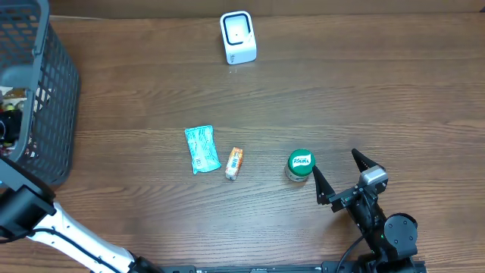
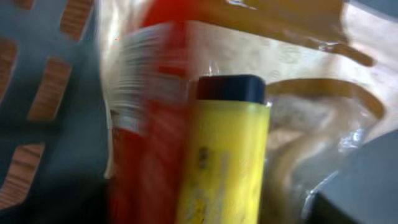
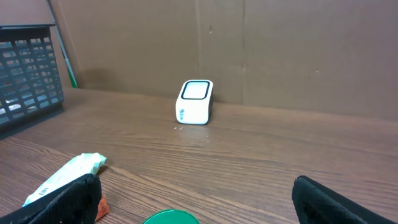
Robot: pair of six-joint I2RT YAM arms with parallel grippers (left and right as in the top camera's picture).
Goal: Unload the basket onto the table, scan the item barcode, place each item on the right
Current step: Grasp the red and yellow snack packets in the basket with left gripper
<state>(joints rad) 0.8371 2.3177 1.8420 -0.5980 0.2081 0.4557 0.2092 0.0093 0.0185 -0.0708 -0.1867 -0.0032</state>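
Altogether: one scanner (image 1: pixel 238 36), one basket (image 1: pixel 59 91), one packet (image 1: pixel 201 149), one sachet (image 1: pixel 234 163), one jar (image 1: pixel 300 165).

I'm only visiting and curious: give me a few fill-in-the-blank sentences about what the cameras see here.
1. The small jar has a ____ lid.
2. The basket stands on the robot's ____ side.
3. The right gripper has its jaws ____.
4. In the left wrist view, the dark-capped bottle is ____.
Missing words: green; left; open; yellow.
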